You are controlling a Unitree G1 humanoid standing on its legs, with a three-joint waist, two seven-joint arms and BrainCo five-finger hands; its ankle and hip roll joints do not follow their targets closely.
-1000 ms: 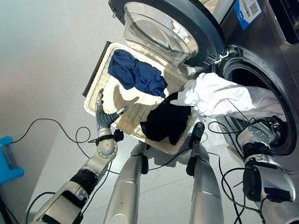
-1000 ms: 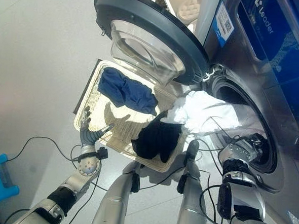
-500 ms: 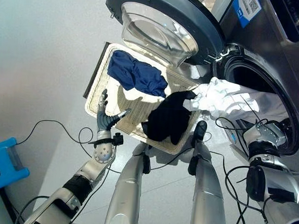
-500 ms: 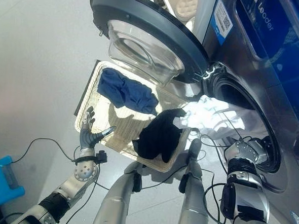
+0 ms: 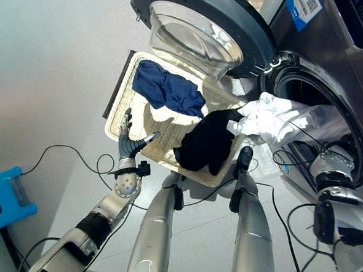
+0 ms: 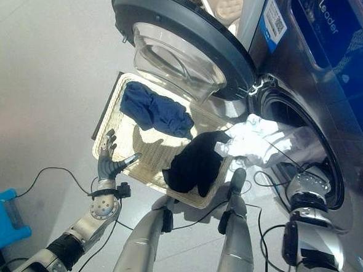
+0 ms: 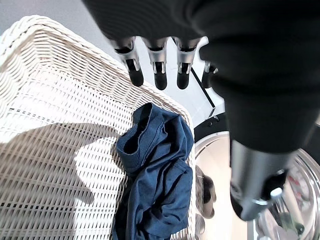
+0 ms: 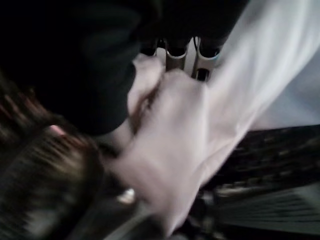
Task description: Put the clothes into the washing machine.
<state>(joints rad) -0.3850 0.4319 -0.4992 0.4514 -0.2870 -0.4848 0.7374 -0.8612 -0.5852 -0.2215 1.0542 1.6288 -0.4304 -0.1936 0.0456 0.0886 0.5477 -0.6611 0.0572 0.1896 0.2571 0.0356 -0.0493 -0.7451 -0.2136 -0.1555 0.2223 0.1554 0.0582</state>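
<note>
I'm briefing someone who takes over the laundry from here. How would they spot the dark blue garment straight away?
Find the washing machine's open round door; just below it, a pale wicker basket stands on the floor. The dark blue garment lies crumpled in the basket's end nearest the door. The black garment lies at the basket's other end, and the white cloth hangs out of the drum opening.

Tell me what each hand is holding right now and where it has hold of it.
The right hand is opening on the white garment, loosening its hold on a bunched fold at the drum end. The left hand is open above the basket, holding nothing.
</note>
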